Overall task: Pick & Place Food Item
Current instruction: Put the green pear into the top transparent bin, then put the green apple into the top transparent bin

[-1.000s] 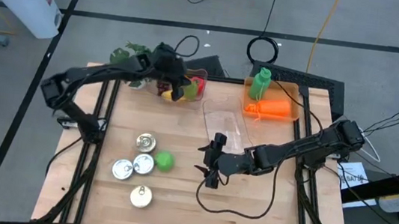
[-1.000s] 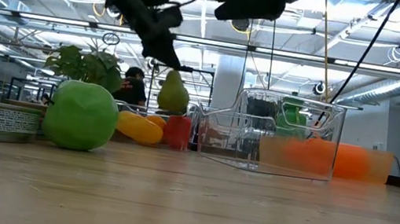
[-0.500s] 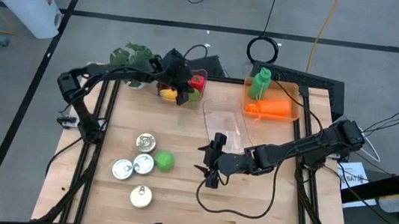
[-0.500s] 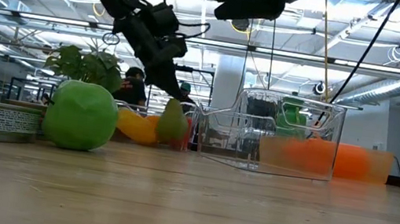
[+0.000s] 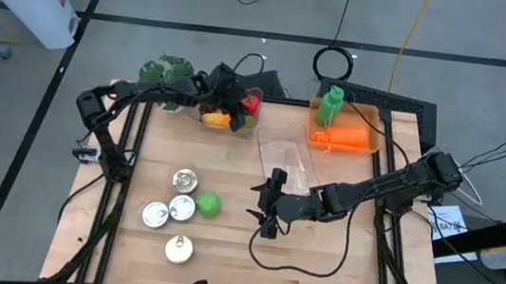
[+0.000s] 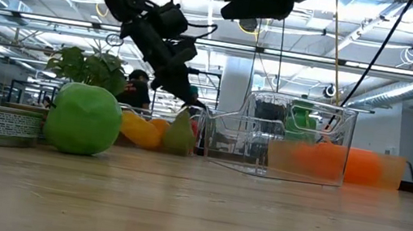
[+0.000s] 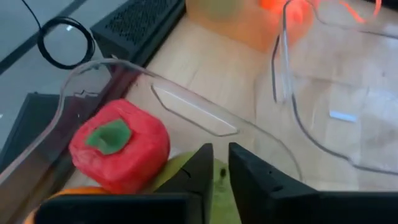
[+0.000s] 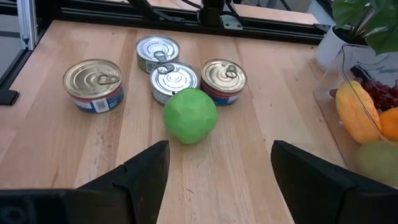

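Since a second ago the pear [image 6: 180, 134] has come down from mid-air, where it hung in the left gripper [image 5: 234, 113], into the clear bin [image 5: 254, 112] at the table's 11 o'clock corner; the right arm has not moved.

Pear now rests low in the bin, beside the red pepper [image 7: 119, 143] and a yellow fruit [image 6: 141, 131]. Low view shows it sitting level with the other produce, no longer lifted.

Left gripper: poised directly over the pear, tips at its stalk end. Wrist view shows the fingers [image 7: 200, 171] parted by only a narrow slit, pear skin visible between them. Judged: the grip is just being let go; I cannot tell whether contact is fully broken.

Right gripper [image 5: 270, 211]: idle near table centre, jaws wide apart, holding nothing. Ahead of it lie the green apple [image 8: 189, 116] and four tins [image 8: 169, 76], at about 7 o'clock on the table.

Progress, as judged: placing of the pear is essentially done. Left: open fully, lift clear of the bin. Second clear bin [image 6: 295, 140] at centre looks empty.
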You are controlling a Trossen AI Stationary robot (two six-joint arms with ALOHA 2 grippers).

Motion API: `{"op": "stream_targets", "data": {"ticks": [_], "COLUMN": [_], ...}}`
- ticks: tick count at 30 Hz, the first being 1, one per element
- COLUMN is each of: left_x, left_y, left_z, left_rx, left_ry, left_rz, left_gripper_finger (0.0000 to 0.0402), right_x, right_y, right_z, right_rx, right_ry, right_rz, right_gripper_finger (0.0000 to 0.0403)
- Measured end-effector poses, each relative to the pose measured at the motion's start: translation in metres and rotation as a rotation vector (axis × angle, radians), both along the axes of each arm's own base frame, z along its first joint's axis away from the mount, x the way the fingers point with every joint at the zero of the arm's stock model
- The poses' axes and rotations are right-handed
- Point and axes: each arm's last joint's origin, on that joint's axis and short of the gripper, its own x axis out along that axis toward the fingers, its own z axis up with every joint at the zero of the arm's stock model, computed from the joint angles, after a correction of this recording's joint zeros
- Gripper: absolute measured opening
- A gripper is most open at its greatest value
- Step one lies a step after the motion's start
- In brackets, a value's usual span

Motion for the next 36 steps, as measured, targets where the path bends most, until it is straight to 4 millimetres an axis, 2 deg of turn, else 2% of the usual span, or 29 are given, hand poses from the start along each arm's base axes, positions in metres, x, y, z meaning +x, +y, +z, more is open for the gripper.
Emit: {"op": "stream_targets", "data": {"ticks": [6, 9, 12, 16, 19, 23, 27, 31, 34, 36], "left_x": [0.006, 0.005, -0.001, -0.019, -0.040, -0.062, -0.077, -0.082, -0.082, -0.082], "left_y": [-0.010, -0.016, -0.024, -0.044, -0.065, -0.094, -0.125, -0.155, -0.174, -0.184], "left_z": [0.000, 0.008, 0.031, 0.062, 0.088, 0.102, 0.103, 0.090, 0.076, 0.067], "left_rx": [-0.019, 0.025, 0.123, 0.138, 0.049, -0.101, -0.194, -0.227, -0.192, -0.158], "left_ry": [0.008, 0.025, 0.002, -0.017, -0.056, -0.030, 0.084, 0.205, 0.204, 0.142], "left_rz": [0.019, 0.042, 0.040, 0.012, 0.017, -0.075, -0.156, -0.245, -0.276, -0.269], "left_gripper_finger": [0.0121, 0.0156, 0.0184, 0.0207, 0.0214, 0.0214, 0.0207, 0.0197, 0.0187, 0.0181], "right_x": [0.000, 0.000, 0.000, 0.000, 0.000, 0.000, 0.001, 0.003, 0.005, 0.005], "right_y": [0.000, 0.000, 0.000, 0.000, 0.000, 0.000, 0.001, 0.002, 0.003, 0.003], "right_z": [0.000, 0.000, 0.000, -0.001, -0.001, 0.000, 0.002, 0.000, -0.010, -0.016], "right_rx": [0.003, 0.009, 0.009, 0.007, 0.007, 0.025, 0.056, 0.088, 0.109, 0.119], "right_ry": [0.000, -0.001, 0.000, 0.007, 0.006, 0.001, -0.031, -0.040, -0.077, -0.137], "right_rz": [-0.002, -0.005, -0.005, -0.005, -0.004, -0.013, -0.022, -0.035, -0.037, -0.016], "right_gripper_finger": [0.0263, 0.0263, 0.0263, 0.0263, 0.0263, 0.0263, 0.0263, 0.0263, 0.0263, 0.0263]}}
